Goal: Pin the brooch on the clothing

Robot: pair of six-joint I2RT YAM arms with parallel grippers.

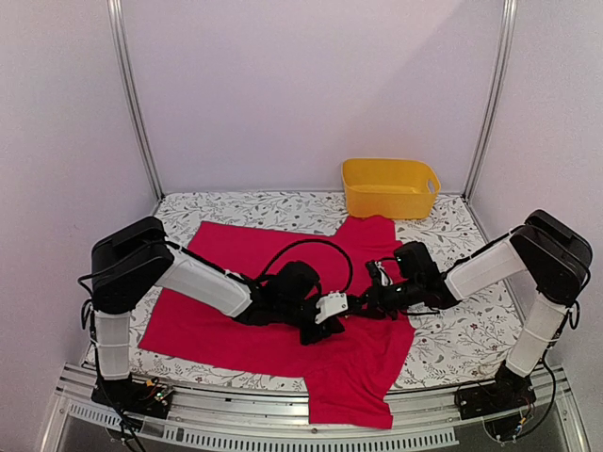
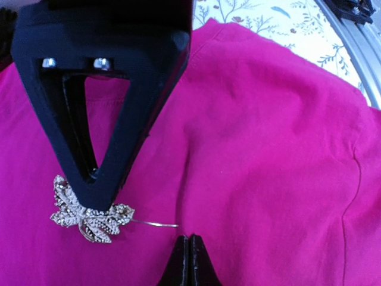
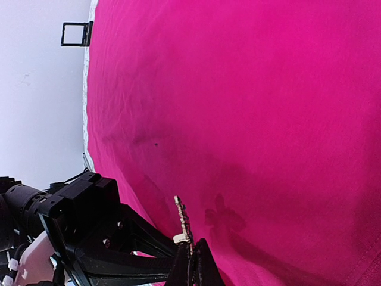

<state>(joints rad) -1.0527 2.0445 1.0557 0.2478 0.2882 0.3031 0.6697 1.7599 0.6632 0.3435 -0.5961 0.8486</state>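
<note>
Right end effector (image 3: 190, 255) is clamped on the brooch (image 2: 89, 215), a pale, beaded, leaf-shaped cluster with a thin wire pin (image 2: 156, 223), over the red-pink shirt (image 2: 268, 149). Left end effector (image 2: 187, 245) is closed just beside the pin's tip.

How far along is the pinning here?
Done: the red-pink T-shirt lies spread on the table. In hand: the right gripper is shut on the silvery leaf-like brooch over the shirt, its thin wire pin sticking out toward the shut left gripper. Remaining: pushing the pin through the fabric and fastening it.
</note>
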